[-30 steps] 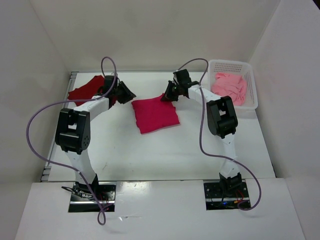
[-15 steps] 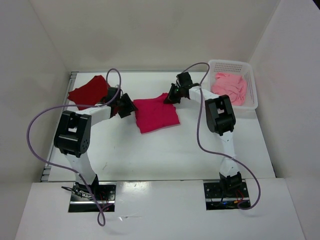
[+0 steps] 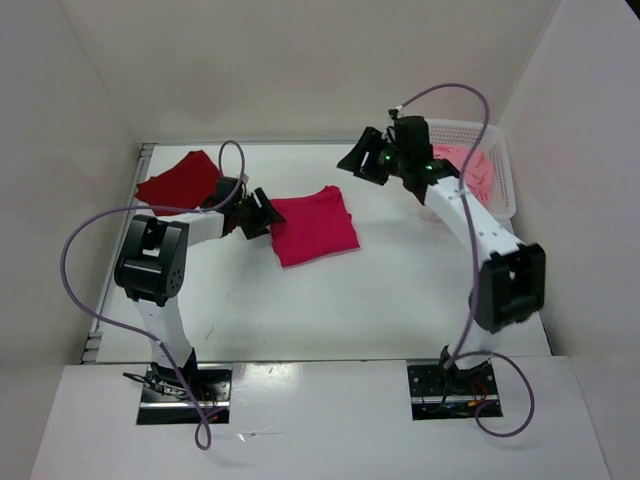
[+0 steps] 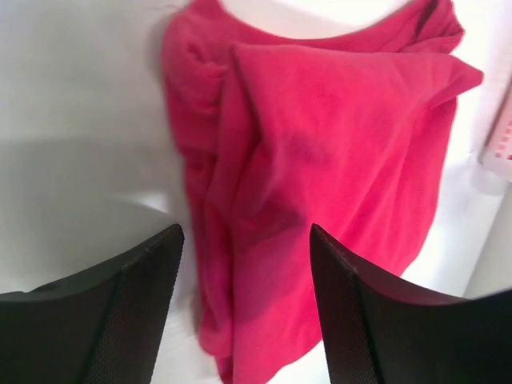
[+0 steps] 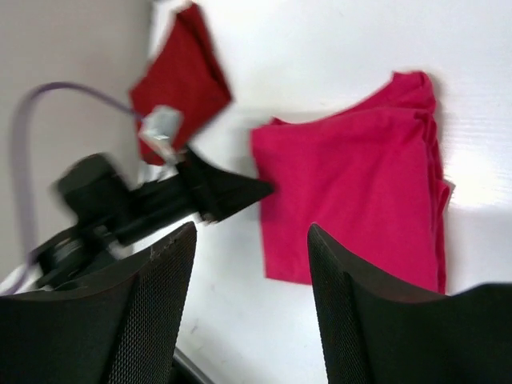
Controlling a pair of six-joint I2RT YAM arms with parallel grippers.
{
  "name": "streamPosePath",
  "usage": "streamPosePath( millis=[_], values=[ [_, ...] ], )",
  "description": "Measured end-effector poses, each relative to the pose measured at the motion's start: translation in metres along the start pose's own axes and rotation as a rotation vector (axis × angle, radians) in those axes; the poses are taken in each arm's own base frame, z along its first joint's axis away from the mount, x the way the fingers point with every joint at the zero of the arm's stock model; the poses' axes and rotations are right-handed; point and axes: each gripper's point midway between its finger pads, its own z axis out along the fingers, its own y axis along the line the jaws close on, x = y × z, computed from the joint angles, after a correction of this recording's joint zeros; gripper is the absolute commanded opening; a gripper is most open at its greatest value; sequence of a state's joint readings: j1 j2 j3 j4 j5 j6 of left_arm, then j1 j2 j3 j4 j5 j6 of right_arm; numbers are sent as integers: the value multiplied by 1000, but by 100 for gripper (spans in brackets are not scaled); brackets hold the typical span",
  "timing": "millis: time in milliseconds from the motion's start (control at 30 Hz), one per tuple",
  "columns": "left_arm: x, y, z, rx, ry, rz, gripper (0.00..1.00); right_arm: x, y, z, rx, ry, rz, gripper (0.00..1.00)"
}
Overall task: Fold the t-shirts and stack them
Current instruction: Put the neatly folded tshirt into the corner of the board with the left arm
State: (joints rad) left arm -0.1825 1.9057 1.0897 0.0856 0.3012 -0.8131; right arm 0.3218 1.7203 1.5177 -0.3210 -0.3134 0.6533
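Out in the middle of the table (image 3: 330, 300) sits the bright crimson t-shirt (image 3: 318, 230), folded into a rough square and lying a bit crooked. The left wrist view shows the neck opening at one end and a few loose folds down one side. Left gripper (image 3: 262, 213) is down low, right at the shirt's left edge. Its fingers (image 4: 136, 312) are spread apart with nothing pinched, just cloth showing through the gap. Can't tell if the tips actually touch the fabric.

Right gripper (image 3: 356, 161) is up in the air beyond the shirt's far right corner, well off the cloth, jaws wide and empty too.

Dark red t-shirt (image 3: 178, 182) lies in the far left corner of the table, apart from the crimson one. Salmon pink t-shirt (image 3: 483, 170) is crumpled in the white basket (image 3: 503, 160) at the far right, partly hidden behind the right arm.
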Motion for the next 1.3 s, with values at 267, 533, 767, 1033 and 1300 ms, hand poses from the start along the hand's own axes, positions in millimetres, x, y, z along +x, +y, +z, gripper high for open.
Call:
streamPosePath(
  millis=[267,533,767,1033,1300],
  values=[
    [7,-26,27,118,13,28,52,-17,17,-95,-54,-159,0,64],
    [16,-50,45,153,49,9,8,28,-23,-97,20,-86,70,64],
    [-57,-124,26,247,-61,117,4,53,-34,-113,35,-56,99,64],
    [-202,-82,-54,207,-336,75,4,54,-21,-126,-12,-60,85,64],
    [-274,97,-147,-67,-561,-120,65,66,-20,-128,-31,-8,84,66]
  ],
)
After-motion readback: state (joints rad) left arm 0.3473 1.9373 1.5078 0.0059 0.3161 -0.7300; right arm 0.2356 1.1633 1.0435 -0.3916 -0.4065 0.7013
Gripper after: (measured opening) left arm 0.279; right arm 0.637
